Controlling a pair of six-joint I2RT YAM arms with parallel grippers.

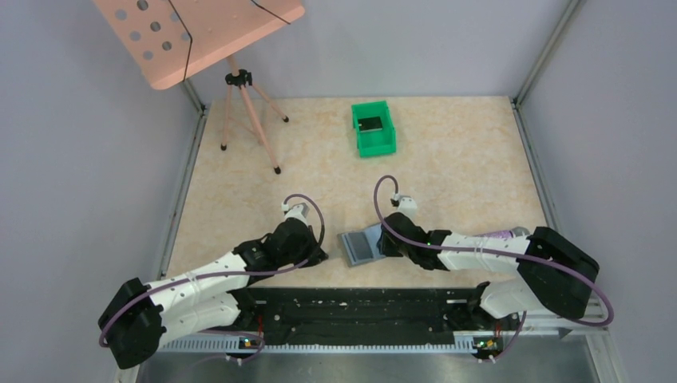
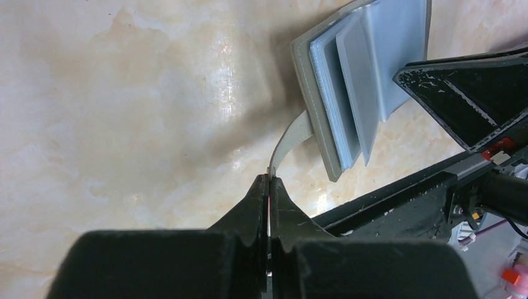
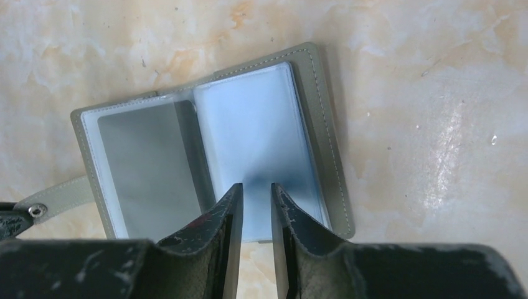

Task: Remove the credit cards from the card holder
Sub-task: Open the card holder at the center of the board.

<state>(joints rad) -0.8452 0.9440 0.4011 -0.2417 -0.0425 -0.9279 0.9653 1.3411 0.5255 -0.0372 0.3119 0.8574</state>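
Near the table [image 1: 463, 159] front edge, card holder [image 1: 359, 246] is lying open; left gripper [image 2: 269, 187] is clamping its strap [image 2: 291, 138], right gripper [image 3: 255, 194] is hovering slightly parted over the blue sleeve [image 3: 261, 137]. Risk: pinching only sleeve plastic, dragging holder, tugging strap loose.

Grey card holder [image 3: 212, 143] with pale blue inside lies on beige marbled table [image 1: 447, 159]

Writing on the card holder [image 3: 261, 124]: none that I could read, neither on the grey cover nor on the clear sleeves.
Label on the green bin [image 1: 375, 146]: too small from where I stood to tell.
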